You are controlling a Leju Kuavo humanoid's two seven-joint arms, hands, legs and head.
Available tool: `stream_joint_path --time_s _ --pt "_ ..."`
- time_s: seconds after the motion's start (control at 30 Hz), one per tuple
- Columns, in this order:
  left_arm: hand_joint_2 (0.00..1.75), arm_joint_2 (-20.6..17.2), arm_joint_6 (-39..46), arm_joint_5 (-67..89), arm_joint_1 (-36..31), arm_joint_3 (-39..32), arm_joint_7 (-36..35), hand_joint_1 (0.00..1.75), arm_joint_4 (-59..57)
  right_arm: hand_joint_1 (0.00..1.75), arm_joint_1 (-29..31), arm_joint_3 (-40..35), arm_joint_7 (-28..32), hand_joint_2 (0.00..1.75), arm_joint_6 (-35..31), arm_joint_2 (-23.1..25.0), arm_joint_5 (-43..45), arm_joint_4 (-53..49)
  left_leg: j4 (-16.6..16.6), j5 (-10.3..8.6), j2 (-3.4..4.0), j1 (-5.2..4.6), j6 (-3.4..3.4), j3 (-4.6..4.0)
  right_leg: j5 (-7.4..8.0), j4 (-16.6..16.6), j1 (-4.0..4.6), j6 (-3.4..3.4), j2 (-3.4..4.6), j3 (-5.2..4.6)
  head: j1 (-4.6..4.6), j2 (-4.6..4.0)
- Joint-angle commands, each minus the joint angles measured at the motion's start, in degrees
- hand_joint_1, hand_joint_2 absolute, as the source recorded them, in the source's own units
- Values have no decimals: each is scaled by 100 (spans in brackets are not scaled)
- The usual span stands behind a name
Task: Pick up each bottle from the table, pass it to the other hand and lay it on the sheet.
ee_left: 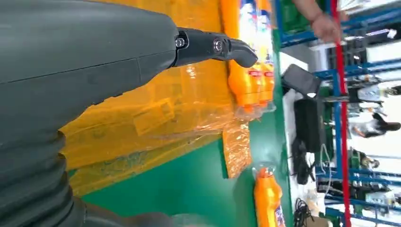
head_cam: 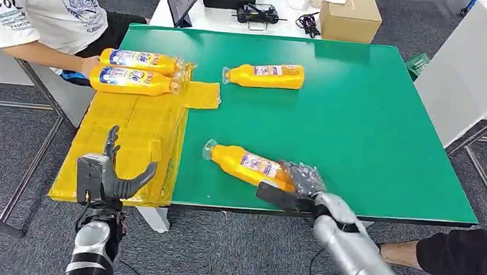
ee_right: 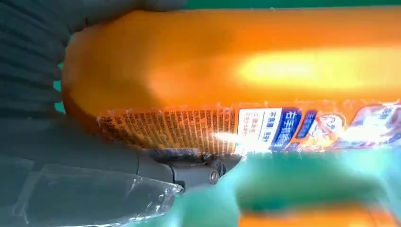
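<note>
A: Bottle (head_cam: 250, 166) number three is in the air near the front edge of the green table (head_cam: 385, 135), and the right hand (head_cam: 297, 183) has its fingers wrapped round the base end, cap pointing toward the sheet (head_cam: 129, 141)

B: So the pick-up step, I'd judge. And the left hand (head_cam: 108, 173)?

A: It holds nothing, fingers spread, raised over the near end of the yellow sheet. Next the bottle needs carrying across for the handover

B: What's already done?

A: Two bottles (head_cam: 134, 70) lie side by side at the far end of the sheet; a person's hand (head_cam: 89, 65) touches them. One more bottle (head_cam: 265, 75) waits on the bare green

B: The room?

A: Grey carpet, a white desk beyond with a cardboard box (head_cam: 350, 16) and cables
</note>
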State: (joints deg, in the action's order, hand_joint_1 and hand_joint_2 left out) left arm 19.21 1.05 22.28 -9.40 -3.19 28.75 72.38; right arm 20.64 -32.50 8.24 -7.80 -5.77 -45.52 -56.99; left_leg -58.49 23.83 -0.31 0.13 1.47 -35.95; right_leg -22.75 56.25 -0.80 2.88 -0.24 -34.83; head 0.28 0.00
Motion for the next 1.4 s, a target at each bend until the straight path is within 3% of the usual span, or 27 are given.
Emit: stream_joint_path --time_s 0.03,0.13,0.2,0.27,0.37,0.53,0.57,0.6,0.73,0.97,1.1,1.13,1.23,1.4 --pt "175 79 -831 -1464 419 605 -618 0 253 175 -1731 3160 773 175 -757 2003 218 -4420 -13 31 23 -1 -18 1 -30 30 0 -22 24 -22 -20 0" --pt "175 77 -1454 -2114 548 944 -762 0 141 175 -2005 3718 1552 175 -951 2129 677 -4416 -5 11 -78 9 -10 -9 -42 4 8 -14 -70 -5 -11 0" --pt "175 30 -1810 -2453 628 1099 -837 0 105 175 -2113 3893 1984 175 -1062 2192 914 -4327 2 17 -98 4 -4 11 -49 -5 1 -19 -89 20 -13 0" --pt "175 -143 -2069 -2914 658 1332 -880 0 60 175 -2184 3989 2270 175 -1197 2243 1062 -4254 4 6 -65 -2 -3 -24 -25 -7 -5 -17 -57 -18 -11 0" --pt "175 -365 -2232 -3429 615 1589 -928 0 -67 175 -2260 3976 2547 175 -1340 2236 1221 -4192 7 26 -48 -7 -6 10 -30 -20 -11 -22 -44 14 -11 0" --pt "175 -684 -2776 -4352 597 1919 -1019 0 -115 175 -2259 3639 2562 175 -931 2135 1238 -3574 10 17 -36 -15 -5 -8 -18 -22 -15 -20 -35 -10 -9 0" --pt "175 -784 -2885 -4436 603 2044 -962 0 -62 173 -2254 3471 2586 175 -777 2087 1183 -3337 14 35 -21 -9 -16 38 -32 -25 -8 -35 -20 31 -11 0" --pt "175 -816 -2939 -4495 606 2095 -934 0 -24 175 -2244 3400 2590 175 -699 2101 1207 -3177 15 18 -15 -14 -7 4 -17 -26 -13 -23 -23 -2 -11 0" --pt "175 -932 -3079 -4593 651 2349 -892 0 215 175 -2214 3029 2611 175 -327 2111 1221 -2581 14 23 -9 -4 -8 11 -19 -28 -5 -24 -17 6 -9 0" --pt "175 -956 -3070 -4597 677 2402 -893 0 257 175 -2200 2941 2612 175 -289 2114 1217 -2431 9 17 -19 -3 -4 -9 -18 -21 -5 -19 -25 -11 -9 0" --pt "175 -964 -3068 -4599 666 2407 -883 0 246 175 -2204 2938 2605 175 -267 2093 1217 -2470 13 43 3 3 -14 53 -36 -26 1 -35 -3 44 -9 0" --pt "175 -964 -3068 -4599 666 2407 -883 0 246 175 -2204 2938 2605 175 -267 2093 1217 -2470 9 17 -20 -5 -5 -7 -19 -19 -8 -21 -26 -9 -9 0" --pt "175 -975 -3088 -4602 663 2434 -859 0 253 175 -2209 2874 2561 175 -158 2060 1186 -2441 8 24 -16 -4 -9 8 -25 -18 -6 -26 -22 3 -9 0" --pt "175 -1017 -3121 -4580 679 2611 -813 0 254 171 -2129 2381 2557 175 134 2149 1084 -1708 11 32 -4 1 -11 24 -27 -24 -1 -29 -10 18 -8 0"
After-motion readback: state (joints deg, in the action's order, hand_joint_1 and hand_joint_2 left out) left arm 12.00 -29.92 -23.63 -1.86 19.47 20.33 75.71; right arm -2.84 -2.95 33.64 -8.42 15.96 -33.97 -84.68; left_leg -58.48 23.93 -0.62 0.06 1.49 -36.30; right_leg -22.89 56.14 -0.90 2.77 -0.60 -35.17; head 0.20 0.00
